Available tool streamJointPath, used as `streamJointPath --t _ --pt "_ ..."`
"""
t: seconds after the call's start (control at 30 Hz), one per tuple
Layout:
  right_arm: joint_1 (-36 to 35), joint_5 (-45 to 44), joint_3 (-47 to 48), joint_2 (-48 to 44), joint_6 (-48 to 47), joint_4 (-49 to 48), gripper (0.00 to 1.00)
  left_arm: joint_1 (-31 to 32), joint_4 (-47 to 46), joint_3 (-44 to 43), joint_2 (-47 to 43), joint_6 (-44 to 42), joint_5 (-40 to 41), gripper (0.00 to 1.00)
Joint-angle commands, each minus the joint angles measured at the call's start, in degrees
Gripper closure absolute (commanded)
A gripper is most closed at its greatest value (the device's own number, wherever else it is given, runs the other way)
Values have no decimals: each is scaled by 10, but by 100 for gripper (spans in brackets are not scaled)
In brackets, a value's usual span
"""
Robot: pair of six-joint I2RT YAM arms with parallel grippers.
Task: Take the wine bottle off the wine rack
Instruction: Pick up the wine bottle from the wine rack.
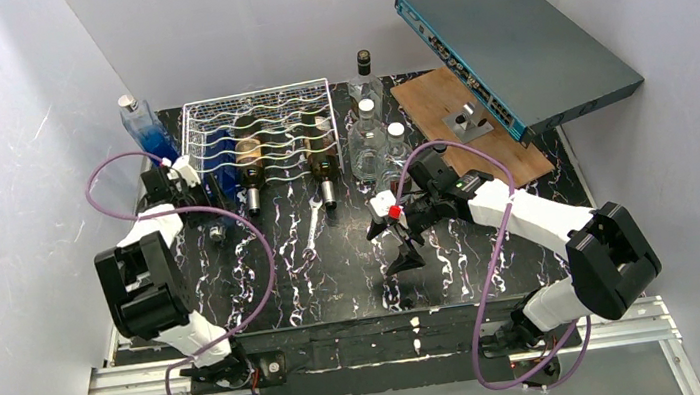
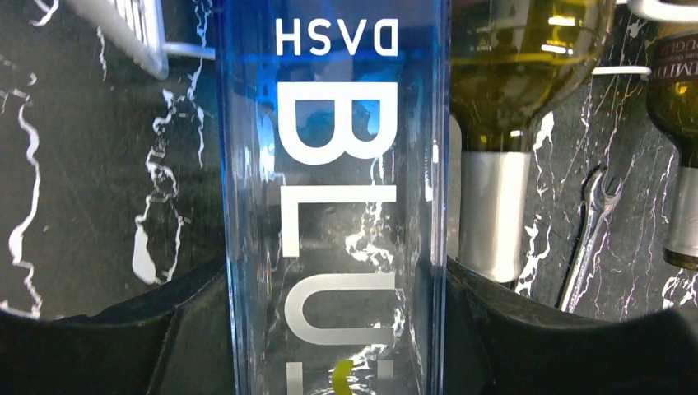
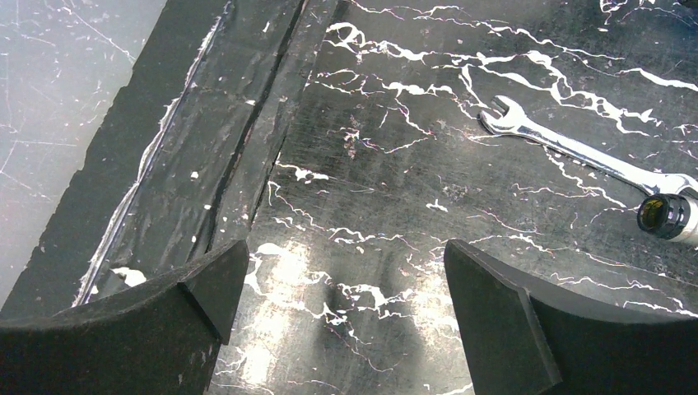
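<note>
— Well, left gripper (image 2: 331, 290) first: what has it got?

— Closed partway on the blue bottle (image 2: 333, 164). In the wrist view the black fingers (image 2: 177, 321) press on both sides of the glass, with no gap on either side. The bottle has white lettering. The glass is clear near the gripper and blue further up.

— Where does that bottle lie?

— In the top view it is at the left end of the wine rack (image 1: 258, 98), lying down in the wire rows. The gripped part is on the near side of the rack's front wire.

— Neighbours?

— An olive bottle (image 2: 510, 74) with a silver foil neck lies just beside it in the rack, neck toward the arms. A second one lies further along the rack. A wrench (image 2: 597, 222) lies flat on the black marbled surface (image 1: 336, 280), in front of the rack.

— Right gripper (image 3: 346, 284)?

— Jaws wide apart with nothing between them, only bare surface below. It touches nothing and holds nothing. In the top view it sits well apart from the rack, off to the right. Its wrist view catches the wrench and a dark bottle mouth (image 3: 663, 216) at the frame's right edge.
</note>
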State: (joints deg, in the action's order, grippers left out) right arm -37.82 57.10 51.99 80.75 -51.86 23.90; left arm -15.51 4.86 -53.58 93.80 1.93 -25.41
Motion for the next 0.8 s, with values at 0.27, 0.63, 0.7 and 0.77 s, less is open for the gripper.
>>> streamJointPath --t 0.27,0.63,0.7,0.77 --pt "4 3 22 2 -12 4 1 -3 -7 57 -163 -5 6 100" --pt "4 1 22 -1 -13 5 0 -4 61 87 -259 -4 21 100" --pt "4 1 22 -1 -14 5 0 -5 65 93 -276 -1 24 100" --pt "4 1 22 -1 -14 5 0 -4 71 97 -293 4 25 100"
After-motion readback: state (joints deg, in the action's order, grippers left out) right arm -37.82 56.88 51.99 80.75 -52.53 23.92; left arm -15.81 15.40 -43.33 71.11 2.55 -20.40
